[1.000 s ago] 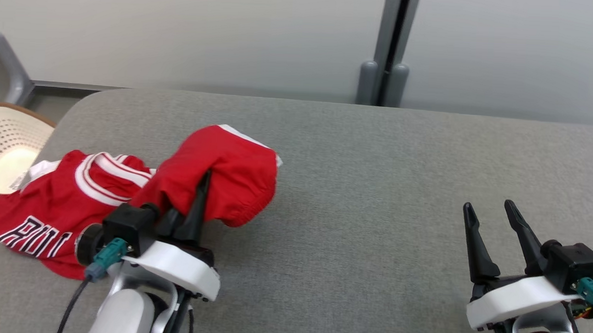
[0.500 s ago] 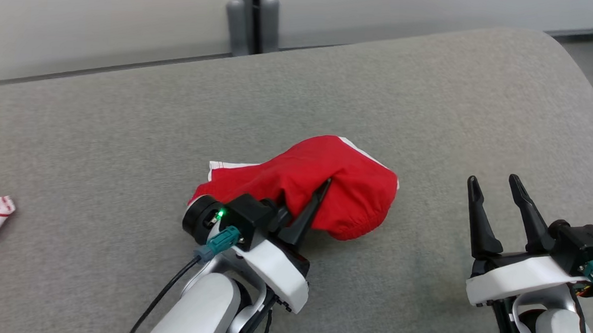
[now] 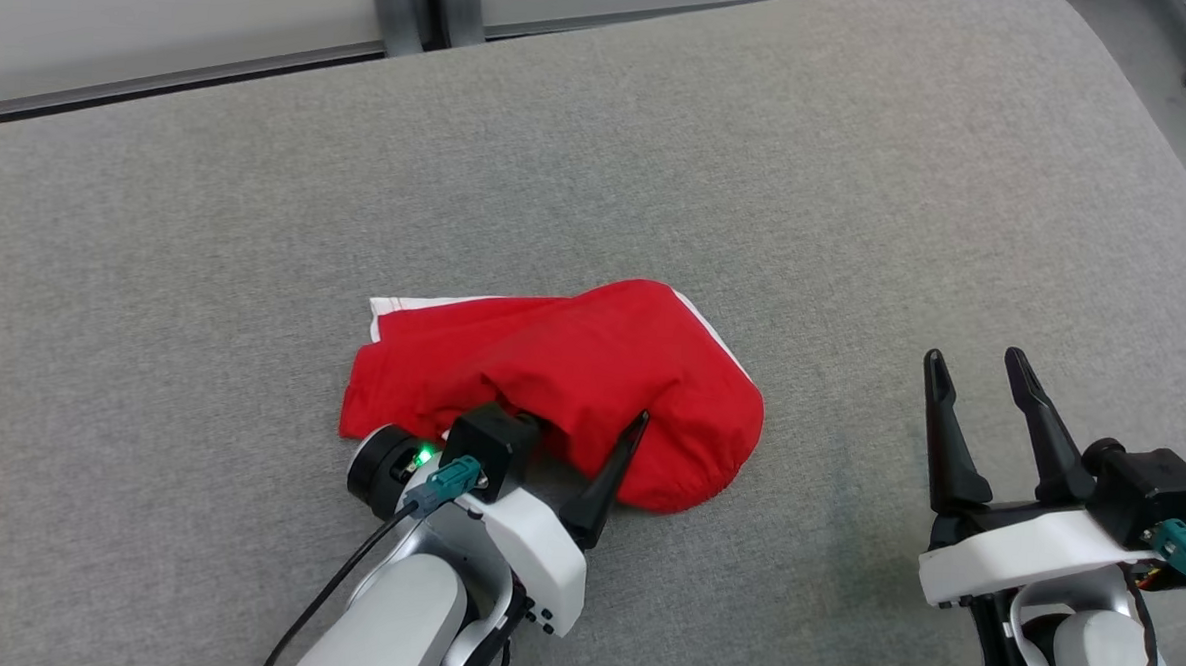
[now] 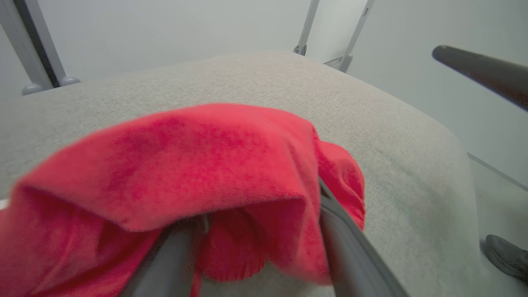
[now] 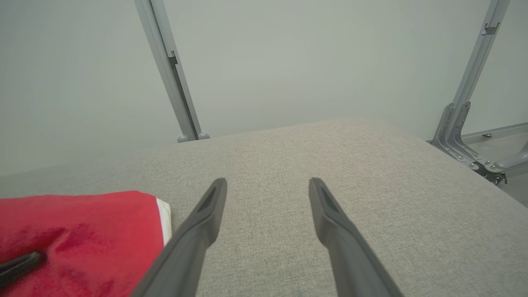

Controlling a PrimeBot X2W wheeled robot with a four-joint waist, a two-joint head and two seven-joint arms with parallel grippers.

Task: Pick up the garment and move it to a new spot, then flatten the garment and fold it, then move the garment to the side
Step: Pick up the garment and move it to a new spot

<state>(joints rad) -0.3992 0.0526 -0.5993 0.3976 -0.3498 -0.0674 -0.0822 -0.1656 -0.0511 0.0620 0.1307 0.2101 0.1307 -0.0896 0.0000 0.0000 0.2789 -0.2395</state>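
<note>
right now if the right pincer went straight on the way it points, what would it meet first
Nothing close: ahead of the right pincer lies bare grey table; the red garment sits off to its left. If angled slightly down it would touch that table first, though depth is unclear.

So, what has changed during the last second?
The left gripper carried the garment to the right, away from the jersey, laid it on the table and opened; the cloth still drapes over its fingers. The head camera turned right too. The right gripper stayed open and empty.
</note>
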